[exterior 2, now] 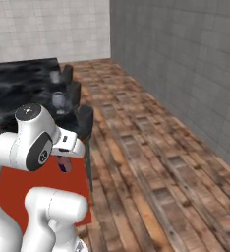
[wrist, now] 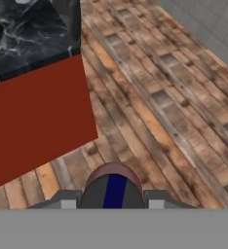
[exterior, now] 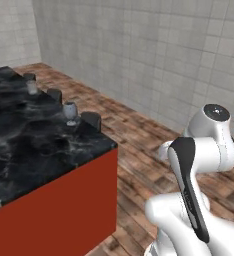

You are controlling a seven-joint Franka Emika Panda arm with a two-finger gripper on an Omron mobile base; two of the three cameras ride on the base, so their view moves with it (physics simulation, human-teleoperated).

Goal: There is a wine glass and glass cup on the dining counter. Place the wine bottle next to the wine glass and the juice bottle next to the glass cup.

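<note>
The jaws are clamped on the juice bottle (wrist: 114,187), the gripper (wrist: 113,198) holding it over the wooden floor (wrist: 184,97) off the near corner of the dining counter (exterior: 34,145). The wine glass (exterior: 70,113) stands by the counter's right edge near that corner, the glass cup (exterior: 32,87) farther back along the same edge.

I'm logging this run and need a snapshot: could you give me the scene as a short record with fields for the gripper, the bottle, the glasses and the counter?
gripper: shut on the juice bottle
juice bottle: pink-red with dark blue cap, held above the wooden floor, off the counter's corner
wine glass: upright on the dining counter, near its right edge
glass cup: upright, farther along that edge
dining counter: black marble top, red sides
wine bottle: unseen here
</note>
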